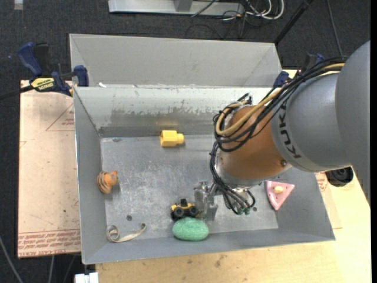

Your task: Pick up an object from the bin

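My gripper [206, 208] hangs low near the bin's front, its grey fingers pointing down beside a small black and yellow toy vehicle [184, 209]. Just in front of the toy lies a green oval lump [190, 230]. The fingers stand to the right of the toy and above the green lump's right end. I cannot make out whether anything is between them. A pink triangular piece [278, 193] lies to the right of the gripper.
A yellow block [171, 138] sits by the back wall. An orange-brown coiled thing [107, 182] lies at the left. A bent metal strip [125, 233] rests at the front left corner. The arm with its orange cover and cables looms over the right half.
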{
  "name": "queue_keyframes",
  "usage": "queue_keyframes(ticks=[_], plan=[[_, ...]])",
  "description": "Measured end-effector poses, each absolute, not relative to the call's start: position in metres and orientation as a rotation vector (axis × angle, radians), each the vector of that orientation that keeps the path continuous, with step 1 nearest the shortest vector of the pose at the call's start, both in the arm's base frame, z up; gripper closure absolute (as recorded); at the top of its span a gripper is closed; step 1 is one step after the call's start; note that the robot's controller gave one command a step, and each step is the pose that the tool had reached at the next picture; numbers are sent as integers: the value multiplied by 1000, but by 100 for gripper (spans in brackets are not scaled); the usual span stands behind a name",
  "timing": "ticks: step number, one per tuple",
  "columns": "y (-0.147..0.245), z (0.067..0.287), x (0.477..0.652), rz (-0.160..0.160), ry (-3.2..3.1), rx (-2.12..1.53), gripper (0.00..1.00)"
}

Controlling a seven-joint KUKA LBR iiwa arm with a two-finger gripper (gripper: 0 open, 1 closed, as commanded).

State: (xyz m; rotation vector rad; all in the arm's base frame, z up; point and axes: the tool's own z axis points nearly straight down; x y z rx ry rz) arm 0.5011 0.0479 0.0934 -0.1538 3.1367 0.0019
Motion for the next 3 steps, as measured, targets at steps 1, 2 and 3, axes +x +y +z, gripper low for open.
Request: queue_keyframes(ticks=[1, 2, 3], plan=[[48, 93, 501, 2, 3137, -153, 0], [48, 93, 501, 2, 3137, -153, 0], [66, 70, 506, 2, 3135, -203, 100]])
